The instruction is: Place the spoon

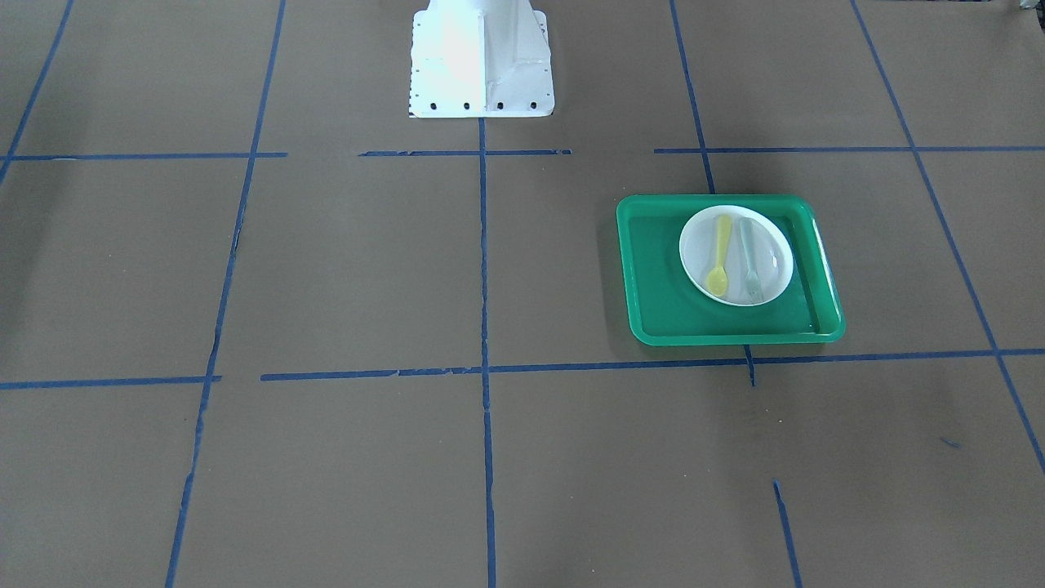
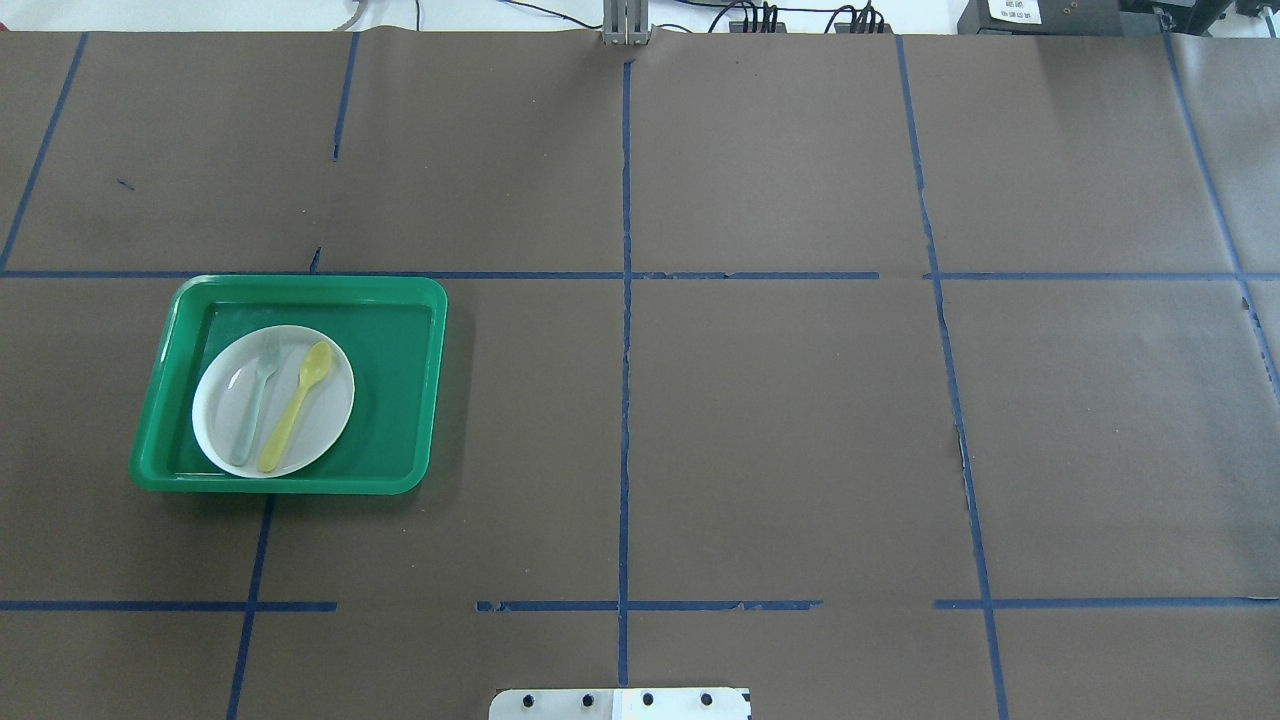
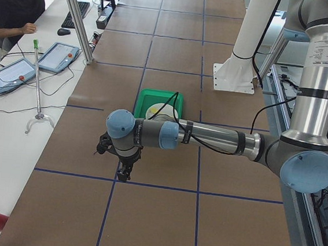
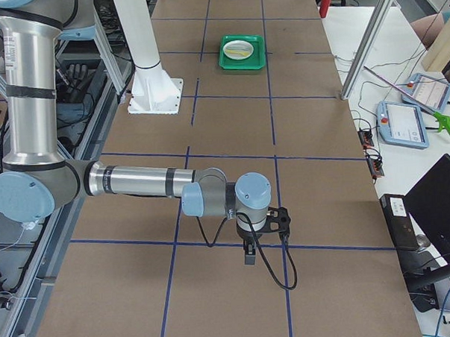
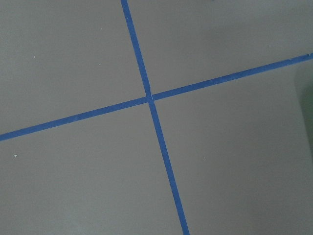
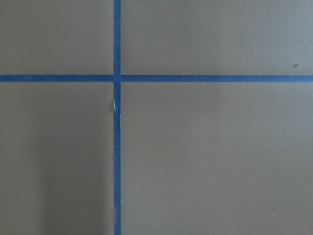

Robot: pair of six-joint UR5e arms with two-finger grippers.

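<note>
The yellow spoon [image 1: 719, 255] lies on a white plate [image 1: 696, 251] inside a green tray [image 1: 653, 278], its bowl towards the operators' side. In the overhead view the spoon [image 2: 296, 405] lies at the left of the table on the plate [image 2: 327, 412]. My left gripper [image 3: 123, 174] hangs over the brown table in front of the tray in the exterior left view. My right gripper [image 4: 249, 255] hangs over the table far from the tray [image 4: 242, 52]. Neither holds anything that I can see. I cannot tell whether they are open or shut.
A pale grey-green fork [image 2: 255, 400] lies on the plate beside the spoon. The robot's white base [image 1: 482, 61] stands at the table's edge. Blue tape lines cross the brown table cover. Both wrist views show the cover and tape, the left one also a sliver of the green tray. An operator [image 3: 15, 4] sits at a side desk.
</note>
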